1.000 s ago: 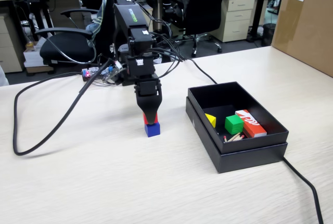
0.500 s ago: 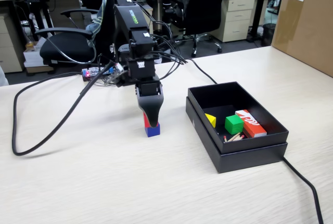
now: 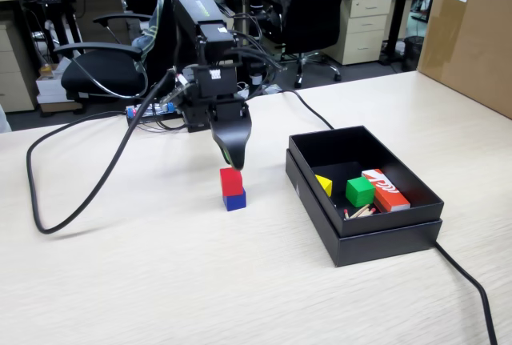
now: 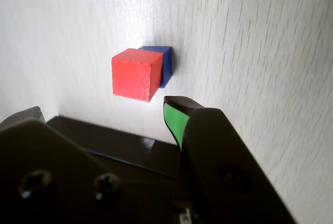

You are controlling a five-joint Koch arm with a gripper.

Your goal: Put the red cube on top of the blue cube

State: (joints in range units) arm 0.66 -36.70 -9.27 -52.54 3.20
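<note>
Fingers [image 3: 233, 155] hang apart and empty, just above the stack; in the wrist view the green-padded tip [image 4: 174, 119] and the other tip at the left edge show a clear gap with nothing between them. Red cube [image 3: 231, 180] sits on top of blue cube [image 3: 234, 198] on the tabletop [image 3: 160, 281], both to the left of the black box [image 3: 362, 225] in the fixed view. Stack is not flush: in the wrist view the red cube [image 4: 133, 74] is offset from the blue cube [image 4: 164, 64], so a strip of blue shows along one side.

Key relation: stack lies directly below the fingers, in line with the gap, not touching either tip. Judgement: placement looks done; any coming move should be straight up and away, since a sideways drift could clip the red cube and topple it. Cubes have no long axis, so approach angle matters little.
</note>
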